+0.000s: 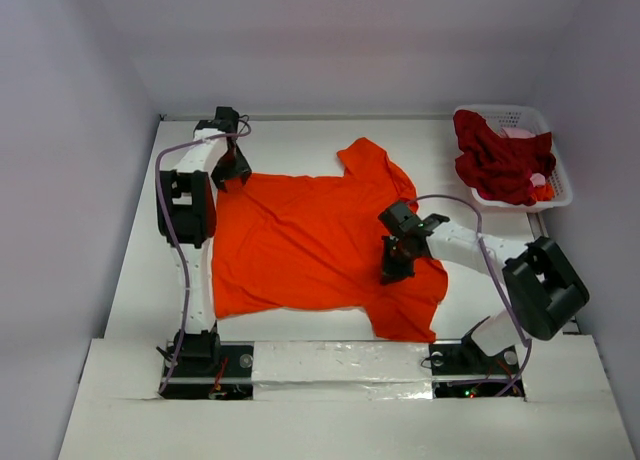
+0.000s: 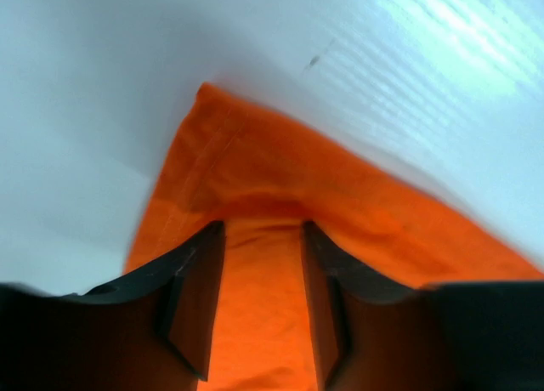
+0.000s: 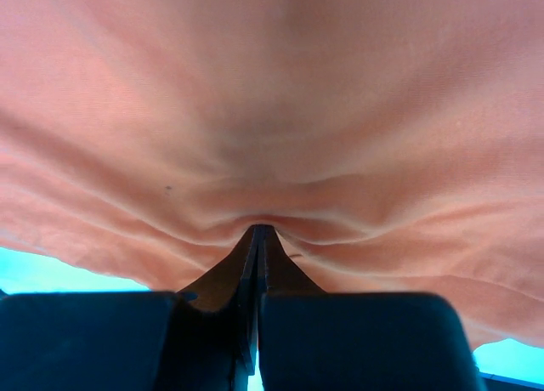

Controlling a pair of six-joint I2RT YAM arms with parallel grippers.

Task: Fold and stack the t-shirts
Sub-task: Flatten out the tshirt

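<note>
a white counter (image 1: 130, 280) sits inside pale, bare walls (image 1: 350, 50). the orange-red t-shirt (image 1: 300, 245) lies spread flat across the middle of the counter, with one sleeve towards the far edge and one towards the near edge. a white lattice basket (image 1: 560, 185) stands in the far right corner and holds the dark crimson t-shirt (image 1: 500, 160) in a crumpled heap with a bit of pink cloth (image 1: 520, 133).

only the top view shows the basket and the whole layout. the left wrist view shows the left gripper (image 2: 262, 229) with its jaws apart over the orange shirt's corner, near the far left of the counter. the right wrist view shows the right gripper (image 3: 259, 231) closed together, clamped on a pucker of orange cloth on the shirt's right side.

count: two arms, two t-shirts, one pink piece, one basket.
</note>
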